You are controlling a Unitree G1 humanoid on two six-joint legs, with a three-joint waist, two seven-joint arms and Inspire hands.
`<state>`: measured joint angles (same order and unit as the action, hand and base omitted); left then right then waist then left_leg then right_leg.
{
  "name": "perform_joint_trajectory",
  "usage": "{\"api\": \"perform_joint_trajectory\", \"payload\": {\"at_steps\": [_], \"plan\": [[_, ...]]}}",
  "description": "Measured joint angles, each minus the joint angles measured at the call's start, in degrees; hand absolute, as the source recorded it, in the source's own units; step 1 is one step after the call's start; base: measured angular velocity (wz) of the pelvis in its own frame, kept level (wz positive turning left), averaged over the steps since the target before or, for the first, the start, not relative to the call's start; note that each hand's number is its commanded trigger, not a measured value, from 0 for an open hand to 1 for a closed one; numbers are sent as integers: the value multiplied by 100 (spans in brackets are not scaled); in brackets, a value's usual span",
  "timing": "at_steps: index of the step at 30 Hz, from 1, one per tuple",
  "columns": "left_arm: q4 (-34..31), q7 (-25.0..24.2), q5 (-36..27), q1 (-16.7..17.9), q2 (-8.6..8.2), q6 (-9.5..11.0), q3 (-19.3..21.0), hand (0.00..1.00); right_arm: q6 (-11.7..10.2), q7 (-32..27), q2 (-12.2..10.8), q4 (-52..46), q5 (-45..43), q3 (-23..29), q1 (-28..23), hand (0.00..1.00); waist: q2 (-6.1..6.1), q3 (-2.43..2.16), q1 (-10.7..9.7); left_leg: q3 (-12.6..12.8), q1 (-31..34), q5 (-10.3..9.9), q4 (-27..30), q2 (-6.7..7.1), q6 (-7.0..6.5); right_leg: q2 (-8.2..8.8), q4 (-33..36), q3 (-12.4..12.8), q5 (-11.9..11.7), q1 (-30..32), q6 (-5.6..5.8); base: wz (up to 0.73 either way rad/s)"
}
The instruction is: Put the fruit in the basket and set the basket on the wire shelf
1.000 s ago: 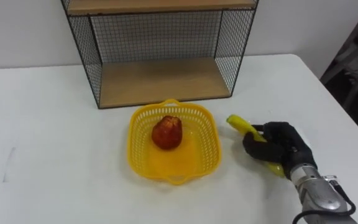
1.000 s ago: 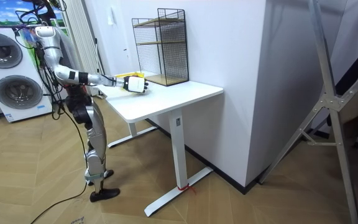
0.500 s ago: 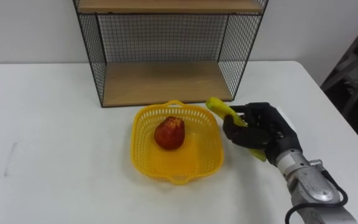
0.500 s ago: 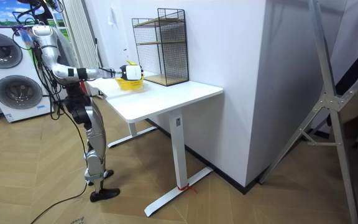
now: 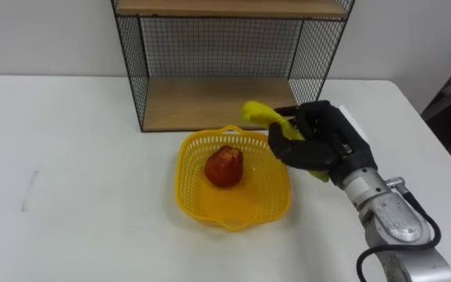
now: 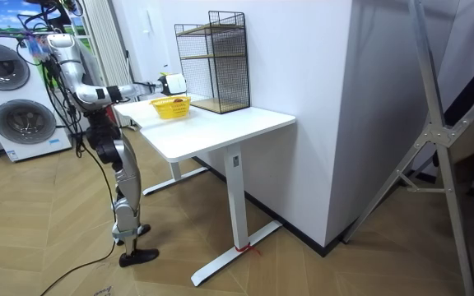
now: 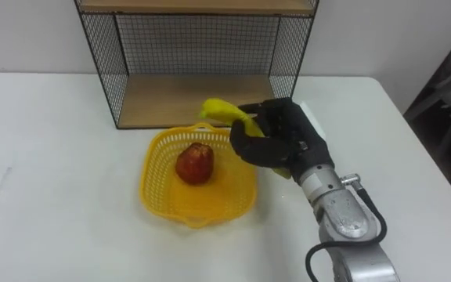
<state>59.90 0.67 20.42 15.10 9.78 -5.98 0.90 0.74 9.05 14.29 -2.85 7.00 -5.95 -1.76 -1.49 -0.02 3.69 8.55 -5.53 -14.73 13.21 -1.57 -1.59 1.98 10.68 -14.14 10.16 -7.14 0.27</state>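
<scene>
Table (image 5: 77,219), right hand (image 5: 318,147) gripping banana (image 5: 258,114), washers (image 6: 16,122)

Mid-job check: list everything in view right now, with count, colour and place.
table: one, white, under everything, against the wall
wire shelf: one, black mesh with wooden boards, at the table's rear
basket: one, yellow, on the table in front of the shelf
red fruit: one, lying in the basket
banana: one, yellow, held above the basket's right rear rim
washing machines: two, white, stacked at the room view's left
metal frame: one, grey, at the room view's right
right hand: one, black, curled round the banana
</scene>
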Motion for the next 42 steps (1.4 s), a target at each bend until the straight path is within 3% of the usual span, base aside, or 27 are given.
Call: {"api": "perform_joint_trajectory", "payload": {"at_steps": [6, 18, 19, 21, 22, 23, 42], "plan": [[4, -1, -10, -57, 8, 11, -18, 0, 0, 161, 0, -218, -752, -247, 0, 100, -14, -2, 50, 0, -7, 2, -21, 12, 1, -7, -5, 3, 0, 9, 0, 0], [208, 0, -66, -195, 40, 11, -191, 0, 0, 200, -87, -303, -776, -464, 2, 100, -109, 11, 147, -110, 8, 5, 9, 18, -5, -1, -2, -17, 0, -37, 1, 4], [208, 0, -70, -189, 40, 11, -191, 0, 0, 200, -89, -303, -773, -472, 2, 91, -109, 12, 152, -116, 13, 5, 15, 19, -5, 0, -2, -19, 0, -37, 1, 0], [208, 0, -71, -190, 40, 11, -191, 0, 0, 200, -89, -303, -766, -528, 2, 51, -109, 12, 156, -116, 20, 5, 32, 18, -5, 0, -2, -19, 1, -37, 1, 0], [208, 0, -71, -193, 40, 11, -192, 0, 0, 201, -89, -303, -766, -553, 2, 35, -109, 12, 155, -116, 21, 5, 34, 18, -5, 0, -2, -19, 1, -37, 1, 0], [208, 0, -71, -200, 41, 12, -206, 0, 0, 204, -88, -303, -766, -601, 2, 0, -107, 13, 153, -116, 24, 5, 39, 18, -5, 1, -2, -18, 1, -37, 1, 0], [207, -1, -78, -226, 43, 13, -349, 0, 1, 241, -97, -297, -767, -861, 2, 0, -96, 20, 161, -120, 25, 5, 51, 18, -5, 4, 0, -22, 1, -42, 1, 0]]}}
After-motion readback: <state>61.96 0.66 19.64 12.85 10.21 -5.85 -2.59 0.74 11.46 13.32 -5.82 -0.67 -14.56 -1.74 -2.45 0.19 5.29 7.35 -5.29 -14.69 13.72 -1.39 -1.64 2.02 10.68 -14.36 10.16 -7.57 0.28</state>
